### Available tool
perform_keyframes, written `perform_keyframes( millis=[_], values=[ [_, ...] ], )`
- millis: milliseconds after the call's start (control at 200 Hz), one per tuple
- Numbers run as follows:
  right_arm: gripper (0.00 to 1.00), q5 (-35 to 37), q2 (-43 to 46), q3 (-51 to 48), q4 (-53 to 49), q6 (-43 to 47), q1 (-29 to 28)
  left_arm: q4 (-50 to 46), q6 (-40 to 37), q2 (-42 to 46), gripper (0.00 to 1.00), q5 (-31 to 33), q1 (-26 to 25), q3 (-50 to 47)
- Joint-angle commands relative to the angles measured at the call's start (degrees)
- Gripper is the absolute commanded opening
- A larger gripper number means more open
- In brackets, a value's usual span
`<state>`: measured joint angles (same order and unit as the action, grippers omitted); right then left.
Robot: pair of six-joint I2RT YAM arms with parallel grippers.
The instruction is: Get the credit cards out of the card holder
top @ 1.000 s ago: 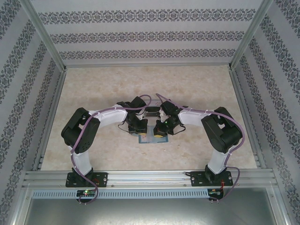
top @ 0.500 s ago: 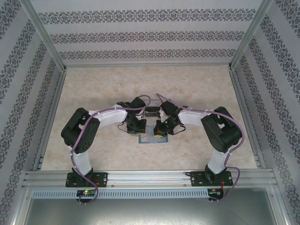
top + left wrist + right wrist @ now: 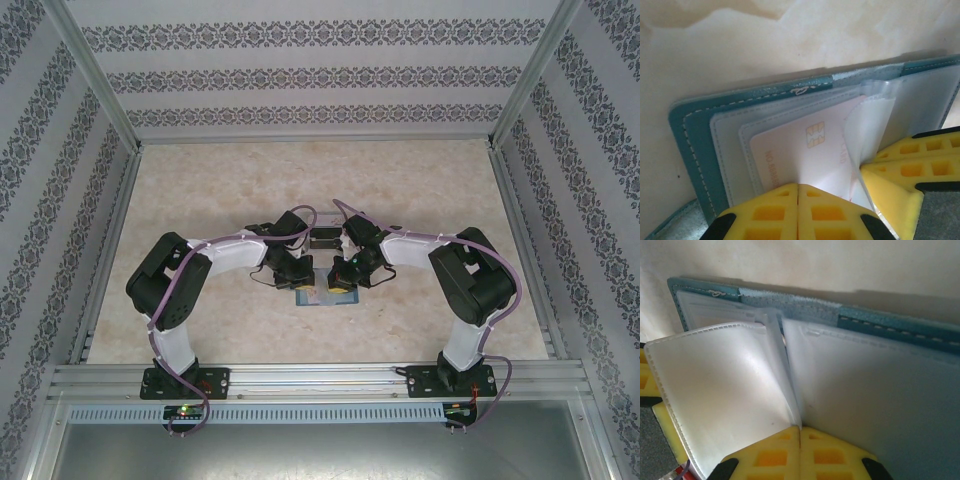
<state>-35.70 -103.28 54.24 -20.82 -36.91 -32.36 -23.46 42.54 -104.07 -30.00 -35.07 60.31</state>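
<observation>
Holder (image 3: 322, 297) lies open and flat at the centre of the worktop (image 3: 200, 190). Both arms bend inward over it, and their wrists nearly meet above it. From overhead little of it shows, just a teal strip below the two claws. Up close it has a teal cover with pale stitching, and clear plastic sleeves are fanned inside. Left claw (image 3: 798, 202) has its yellow fingers fully together, tips meeting on the edge of a pale card (image 3: 800, 150) that faces its camera. The card has a gold chip (image 3: 815, 134) and reddish print. Stacked sleeve edges show just left of it, and a lifted clear leaf overlaps its right side. Can't tell whether the tips have bare card or card plus plastic, or how far the card still sits in its pocket. Right claw (image 3: 800, 442) is also fully closed, pinched on the bottom of one clear sleeve (image 3: 725, 385). That leaf stands up off the holder and bows over toward the left claw, and looks empty from this side. The claws sit just beside each other, and each one's yellow finger shows at the edge of the other's wrist view. The rest of the holder stays flat on the worktop under them.
</observation>
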Motion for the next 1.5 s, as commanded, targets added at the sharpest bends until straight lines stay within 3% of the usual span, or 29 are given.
perform_keyframes(
  millis=[0, 285, 784, 1209, 1494],
  values=[
    [0.04, 1.9, -1.7, -1.1, -2.0, 1.4, 0.3, 1.4, 0.5, 1.5, 0.06, -0.9, 0.2, -0.5],
    [0.06, 2.0, -1.3, -1.3, -2.0, 1.3, 0.2, 0.9, -0.6, 1.8, 0.06, -2.1, 0.1, 1.5],
    [0.25, 3.3, 5.2, -0.4, -4.1, 1.0, 1.3, 0.7, -1.8, -0.1, 0.06, -4.6, -0.8, 4.2],
    [0.26, 7.4, 17.7, -2.9, -9.2, 2.4, 8.9, -0.3, -2.6, -4.2, 0.06, -6.6, -2.9, 8.5],
    [0.26, 6.8, 20.3, -4.9, -7.8, 0.9, 9.8, -0.9, -3.0, -8.0, 0.06, -7.7, -4.7, 12.1]
  ],
)
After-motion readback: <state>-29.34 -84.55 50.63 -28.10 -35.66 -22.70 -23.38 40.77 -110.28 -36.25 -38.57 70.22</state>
